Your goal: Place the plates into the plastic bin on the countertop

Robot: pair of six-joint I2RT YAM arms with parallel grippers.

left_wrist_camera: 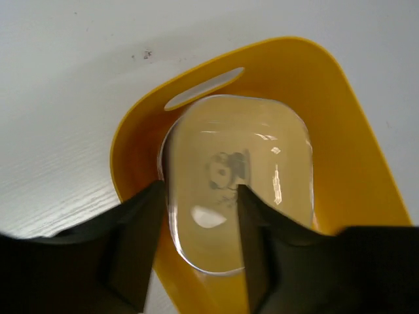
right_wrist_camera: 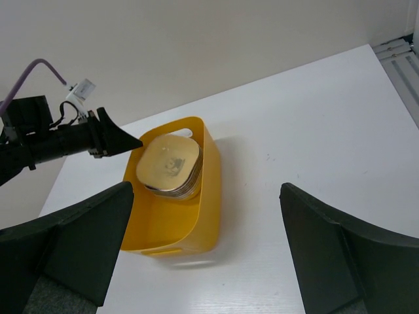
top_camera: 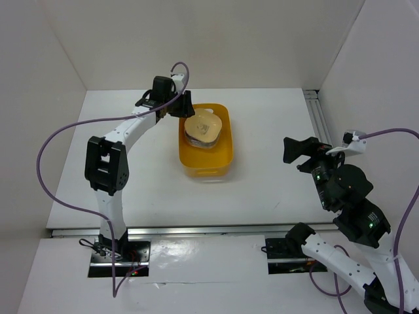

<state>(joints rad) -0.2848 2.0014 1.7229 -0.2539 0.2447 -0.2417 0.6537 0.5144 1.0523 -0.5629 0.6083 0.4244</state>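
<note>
Plates (top_camera: pixel 201 129) sitting stacked in bin (top_camera: pixel 219 163) on white counter (top_camera: pixel 275 118), white walls (top_camera: pixel 196 39) enclosing; left gripper (left_wrist_camera: pixel 200 190) hovering released, right gripper (top_camera: pixel 291 150) released too.

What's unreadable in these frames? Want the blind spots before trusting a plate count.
- Plate count: in right wrist the edges of the stack are too small to count; the other views show them no more clearly.
- The motif: blurred in left wrist, tiny elsewhere.
- Near end of the bin: hidden behind the left gripper in left wrist.
</note>
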